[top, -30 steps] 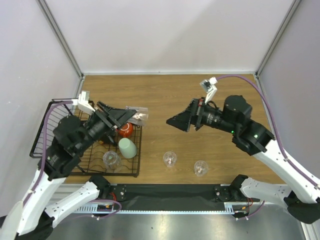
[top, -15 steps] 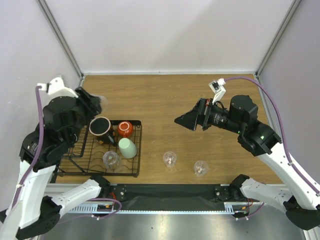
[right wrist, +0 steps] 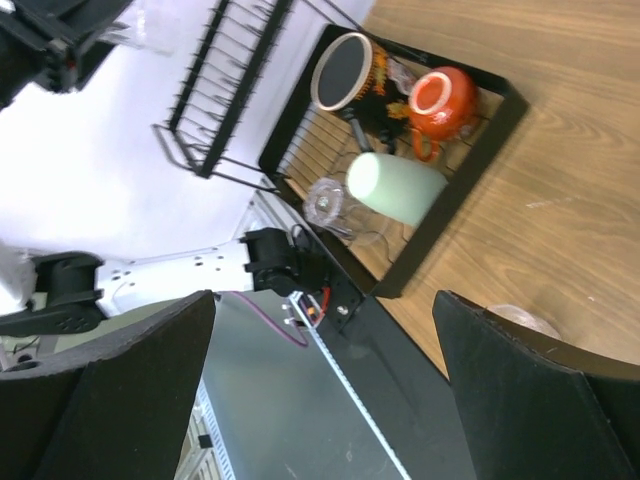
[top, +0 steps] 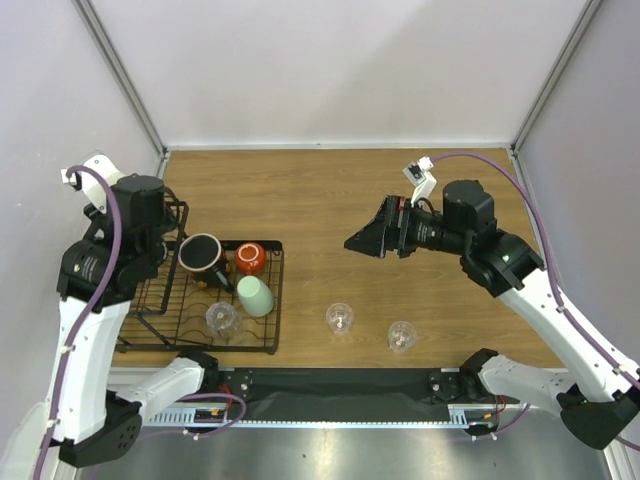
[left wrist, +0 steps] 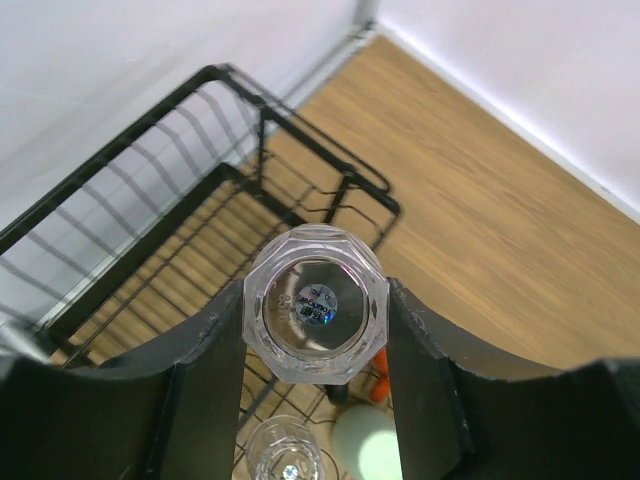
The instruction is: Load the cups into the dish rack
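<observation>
My left gripper (left wrist: 316, 322) is shut on a clear tumbler (left wrist: 316, 312), held base-up above the black wire dish rack (left wrist: 300, 130); in the top view the left arm hides both. In the rack (top: 272, 300) are a dark mug (top: 201, 253), an orange-red cup (top: 250, 258), a mint-green cup (top: 255, 296) and a clear tumbler (top: 221, 318). Two clear tumblers (top: 340, 318) (top: 401, 335) stand on the table. My right gripper (top: 362, 240) is open and empty, high above the table, pointing at the rack.
The right wrist view shows the rack (right wrist: 500, 110) with the mug (right wrist: 345, 70), orange-red cup (right wrist: 443, 100) and mint-green cup (right wrist: 395, 188). The taller basket end (top: 100, 250) lies at the far left by the wall. Arm bases and a black strip (top: 340, 385) line the near edge.
My left arm has swung back and left with the clear tumbler, from above the orange-red cup to over the rack's left end. My right gripper shifted slightly.
</observation>
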Available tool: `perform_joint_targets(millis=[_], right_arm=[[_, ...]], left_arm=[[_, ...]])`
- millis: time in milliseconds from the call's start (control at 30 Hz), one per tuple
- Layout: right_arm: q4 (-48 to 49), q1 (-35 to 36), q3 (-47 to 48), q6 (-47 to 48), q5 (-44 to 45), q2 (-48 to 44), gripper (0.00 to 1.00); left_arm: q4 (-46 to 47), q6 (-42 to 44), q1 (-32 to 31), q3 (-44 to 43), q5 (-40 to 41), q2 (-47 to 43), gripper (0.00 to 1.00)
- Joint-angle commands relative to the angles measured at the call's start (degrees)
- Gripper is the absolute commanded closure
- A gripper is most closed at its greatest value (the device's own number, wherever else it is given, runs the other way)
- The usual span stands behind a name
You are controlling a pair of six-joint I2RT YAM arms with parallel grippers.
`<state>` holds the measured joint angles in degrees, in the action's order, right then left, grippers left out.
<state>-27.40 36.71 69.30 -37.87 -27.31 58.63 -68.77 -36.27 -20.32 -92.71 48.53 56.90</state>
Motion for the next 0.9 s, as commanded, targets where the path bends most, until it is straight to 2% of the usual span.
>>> perform_joint_targets(millis=[0,167,333,467,867], right_arm=[[-3.4,-2.2,4.0,3.6,-2.8,1.2,0.02],[-6.6,-7.3,5.6,6.0,-5.0,1.2,0.02],[-9.3,-11.0,7.7,7.9,-6.6,1.1,0.02],[-10.6,-13.0,7.9,9.4,-6.6,1.0,0.01],[-13.0,-13.8,4.7,12.4,-6.4,-0.4,0.01]], left_arm=[[-3.1,-5.5,3.5,-0.2,3.9,1.6,1.0],[-2.3,-8.7,6.9,3.0,2.0,2.9,1.0],[1.9,-3.1,13.1,0.8,1.1,4.9,1.0],[3.1,-2.2,14.2,-0.6,2.8,7.2,1.0],[4.6,-4.3,20.8,1.3,-2.6,13.9,1.0]])
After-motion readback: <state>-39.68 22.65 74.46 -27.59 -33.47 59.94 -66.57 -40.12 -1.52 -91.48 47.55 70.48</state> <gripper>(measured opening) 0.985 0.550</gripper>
